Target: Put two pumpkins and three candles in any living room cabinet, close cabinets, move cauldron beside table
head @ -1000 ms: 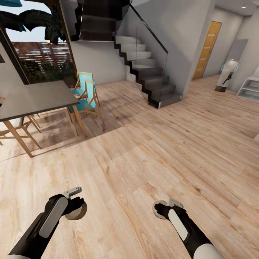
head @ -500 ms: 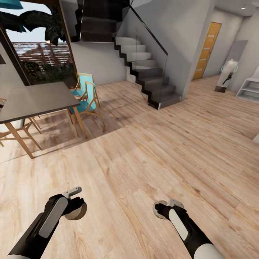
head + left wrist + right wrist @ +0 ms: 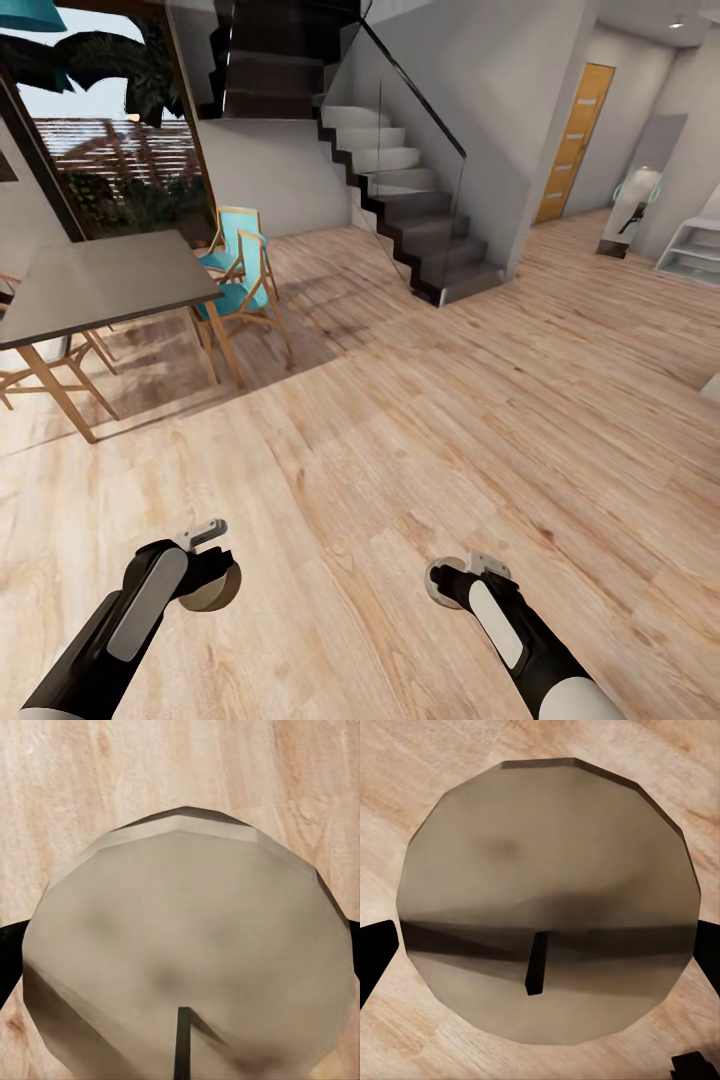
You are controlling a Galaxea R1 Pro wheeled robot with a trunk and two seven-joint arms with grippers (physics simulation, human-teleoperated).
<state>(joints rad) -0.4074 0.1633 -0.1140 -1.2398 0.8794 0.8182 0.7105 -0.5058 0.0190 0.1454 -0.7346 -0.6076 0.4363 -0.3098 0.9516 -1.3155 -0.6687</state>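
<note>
Head view, nearest first: left gripper is clamped on a pale round candle, the left candle, its dark wick facing the wrist camera; right gripper is likewise closed around the right candle, black fingers pressing its sides. Both hang low over bare wooden floor; ahead and left of the left gripper stand a dining table and teal chair; far ahead of both, a staircase. I judge the risk is a candle slipping: smooth round sides, pinched only at two points, could work loose if the base jolts or turns sharply.
</note>
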